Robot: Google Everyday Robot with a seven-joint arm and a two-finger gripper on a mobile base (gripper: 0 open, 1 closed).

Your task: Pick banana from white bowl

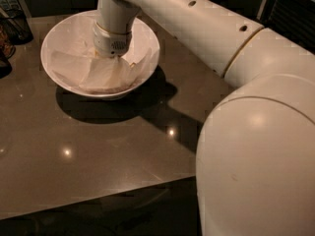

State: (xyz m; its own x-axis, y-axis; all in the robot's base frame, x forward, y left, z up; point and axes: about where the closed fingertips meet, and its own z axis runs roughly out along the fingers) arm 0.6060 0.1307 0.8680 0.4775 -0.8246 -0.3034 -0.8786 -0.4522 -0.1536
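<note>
The white bowl (147, 39) stands at the back left of the dark table, lined with crinkled white paper sheets (101, 75). My gripper (106, 58) is down inside the bowl, near its middle, and the thick white wrist (113, 31) above it and the paper hide most of it. The banana is hidden; only paper shows below the wrist.
The dark glossy table (98, 151) runs to a front edge near the bottom of the view. Dark objects (10, 31) stand at the left edge beside the bowl. My arm's large white body (261, 151) fills the right foreground.
</note>
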